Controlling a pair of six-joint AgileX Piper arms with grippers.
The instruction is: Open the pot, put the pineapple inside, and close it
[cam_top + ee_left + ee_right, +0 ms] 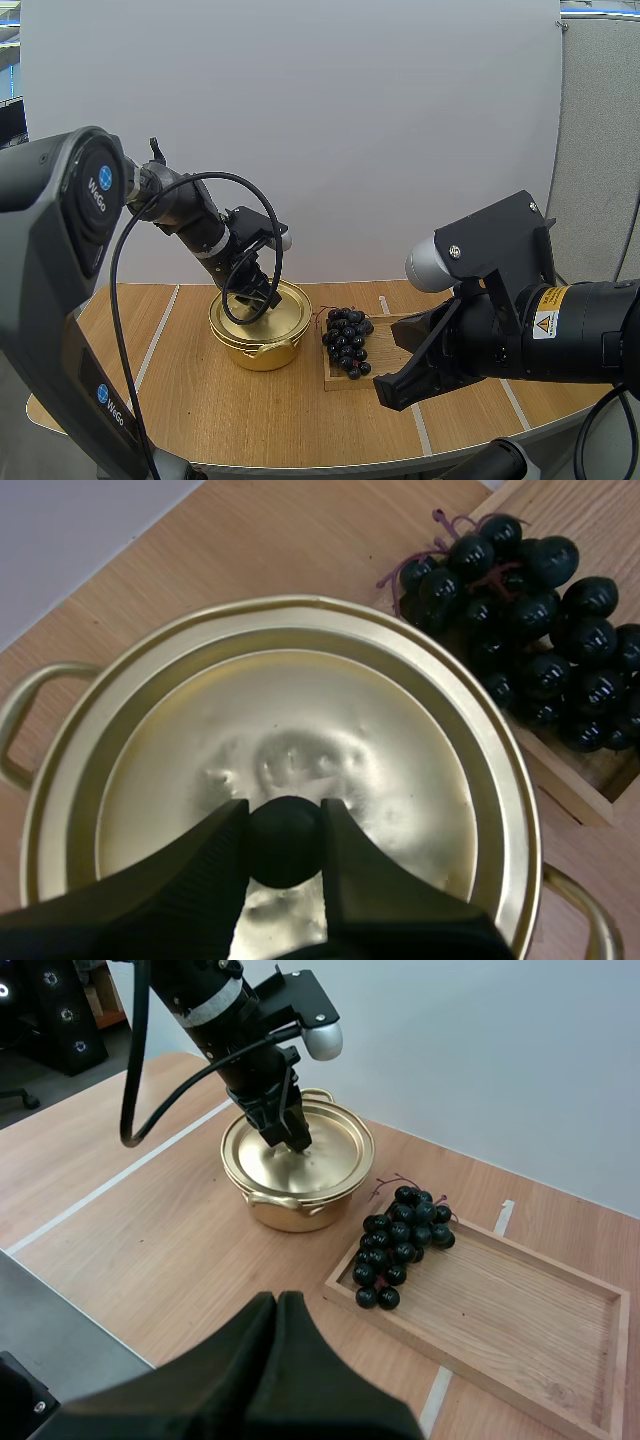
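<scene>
Pot (262,345), gold with two handles, sits on the table (170,400) with its lid (400,740) on. Left gripper (285,825) pinches the lid's black knob (285,848) between narrowly parted tips. Grapes (348,340) lie on the wooden tray (520,1310), at the end beside the pot. Right gripper (278,1305) hangs clenched on nothing, well apart.

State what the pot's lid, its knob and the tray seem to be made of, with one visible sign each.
The lid is probably metal, gold-coloured and shiny: it reflects light in blurred patches. The knob is matt black, likely plastic or rubber. The tray is bare light wood: grain lines run along its floor.
</scene>
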